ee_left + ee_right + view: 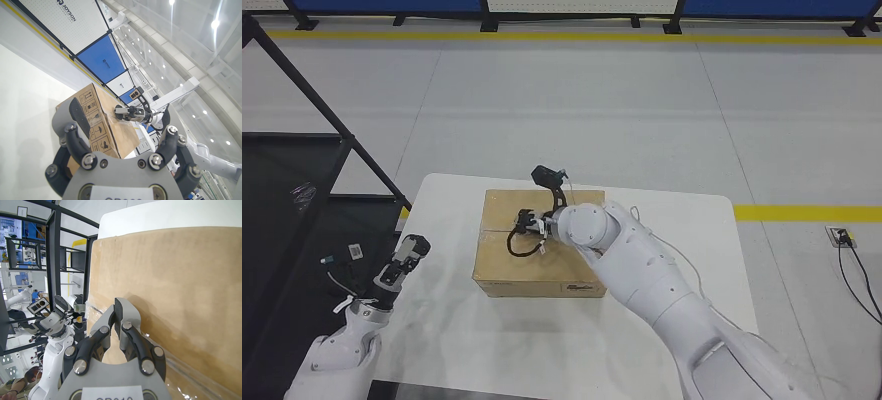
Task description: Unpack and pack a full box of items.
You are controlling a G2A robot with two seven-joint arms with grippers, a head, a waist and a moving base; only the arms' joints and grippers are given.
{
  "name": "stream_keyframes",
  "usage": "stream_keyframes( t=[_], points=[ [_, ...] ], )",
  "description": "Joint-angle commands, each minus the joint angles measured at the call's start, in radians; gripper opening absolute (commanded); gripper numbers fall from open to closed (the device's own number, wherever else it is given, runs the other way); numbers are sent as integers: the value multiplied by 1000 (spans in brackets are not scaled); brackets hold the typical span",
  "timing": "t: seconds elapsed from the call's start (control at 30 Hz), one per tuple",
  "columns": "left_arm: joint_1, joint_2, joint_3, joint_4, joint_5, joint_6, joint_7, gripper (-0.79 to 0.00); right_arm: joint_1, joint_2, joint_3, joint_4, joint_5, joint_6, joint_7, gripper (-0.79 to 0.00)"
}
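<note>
The taped box (500, 262) is set centrally on the tabletop (457, 335). Judged stiff and heavy, it is best opened along its tape (181, 368). The right pincer (116, 306) is clenched, empty, over it. The left pincer (414, 244), at nine o'clock, is released.

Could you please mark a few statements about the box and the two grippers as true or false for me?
1. The cardboard box is closed, with clear tape along its top. True.
2. The left gripper is shut on the box's corner. False: it is open and holds nothing, off to the side of the box.
3. The right gripper is shut, above the box's top at the tape. True.
4. The box stands on the floor. False: it stands on the white table.
</note>
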Motion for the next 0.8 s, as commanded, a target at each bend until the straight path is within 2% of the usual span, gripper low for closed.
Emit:
stream_keyframes(
  t=[0.0,0.2,0.37,0.6,0.77],
  points=[
    [2,1,-2,2,-3,-3,-3,0,3,-10,-4,13,3,-12,-2,-785],
    [8,2,-6,-1,-10,-7,-6,0,12,-30,5,45,27,-94,-3,-785],
    [14,3,-8,-17,-1,-3,-3,0,13,-10,51,36,42,-205,-10,-767],
    [15,0,13,-62,38,14,1,0,-47,75,164,-104,-14,-290,-51,-767],
    [12,-3,26,-95,74,33,21,0,-204,173,324,-380,-111,-256,-47,-785]
  ],
)
